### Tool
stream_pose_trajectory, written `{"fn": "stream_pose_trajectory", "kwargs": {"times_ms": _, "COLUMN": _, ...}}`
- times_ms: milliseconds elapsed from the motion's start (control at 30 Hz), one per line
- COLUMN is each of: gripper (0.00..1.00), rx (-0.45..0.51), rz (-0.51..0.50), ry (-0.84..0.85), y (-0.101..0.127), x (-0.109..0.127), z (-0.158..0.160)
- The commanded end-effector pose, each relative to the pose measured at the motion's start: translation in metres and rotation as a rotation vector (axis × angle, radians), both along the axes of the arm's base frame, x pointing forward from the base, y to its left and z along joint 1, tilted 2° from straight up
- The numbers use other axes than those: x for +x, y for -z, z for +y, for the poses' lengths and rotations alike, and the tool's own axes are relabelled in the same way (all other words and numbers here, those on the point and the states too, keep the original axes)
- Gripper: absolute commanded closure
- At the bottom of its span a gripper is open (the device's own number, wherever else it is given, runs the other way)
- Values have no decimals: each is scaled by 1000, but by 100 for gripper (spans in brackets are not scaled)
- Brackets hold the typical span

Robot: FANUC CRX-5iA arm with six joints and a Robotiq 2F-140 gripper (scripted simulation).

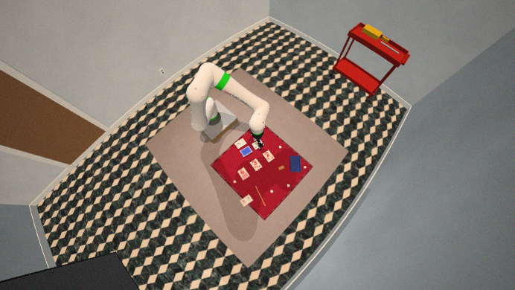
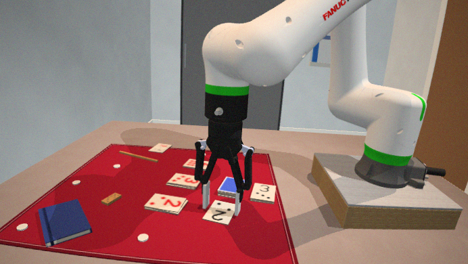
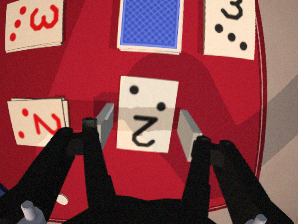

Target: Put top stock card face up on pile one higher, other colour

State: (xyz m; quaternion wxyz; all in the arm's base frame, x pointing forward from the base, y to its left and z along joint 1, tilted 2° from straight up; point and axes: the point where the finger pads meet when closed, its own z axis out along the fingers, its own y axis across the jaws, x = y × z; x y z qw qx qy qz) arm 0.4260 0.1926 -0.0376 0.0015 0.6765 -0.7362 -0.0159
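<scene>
— What's on the surface (image 2: pixel 101 133), going from the left?

— On the red cloth (image 2: pixel 142 216) there's a blue notebook (image 2: pixel 64 221), then a small wooden block (image 2: pixel 111 198), then a red 2 (image 2: pixel 166 203) and a red 3 (image 2: pixel 184 181) behind it.

— And the arm?

— It rises from its base (image 2: pixel 385 169) on the right, bends over, and the wrist points straight down. The pincer (image 2: pixel 221 203) hangs with its two fingers half spread, one on each side of a face-up black 2 (image 2: pixel 220 211) lying flat on the cloth. I don't see it gripping anything.

— The stock?

— The blue-backed stack (image 2: pixel 230 186) sits just behind that black 2, and a black 3 (image 2: pixel 263 193) lies to its right.
</scene>
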Motion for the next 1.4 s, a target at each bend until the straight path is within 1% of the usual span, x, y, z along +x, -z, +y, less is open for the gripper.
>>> {"fn": "stream_pose_trajectory", "kwargs": {"times_ms": 0, "gripper": 50, "rx": 0, "rz": 0, "ry": 0, "y": 1, "x": 0, "z": 0}}
{"fn": "stream_pose_trajectory", "kwargs": {"times_ms": 1367, "gripper": 50, "rx": 0, "rz": 0, "ry": 0, "y": 6, "x": 0, "z": 0}}
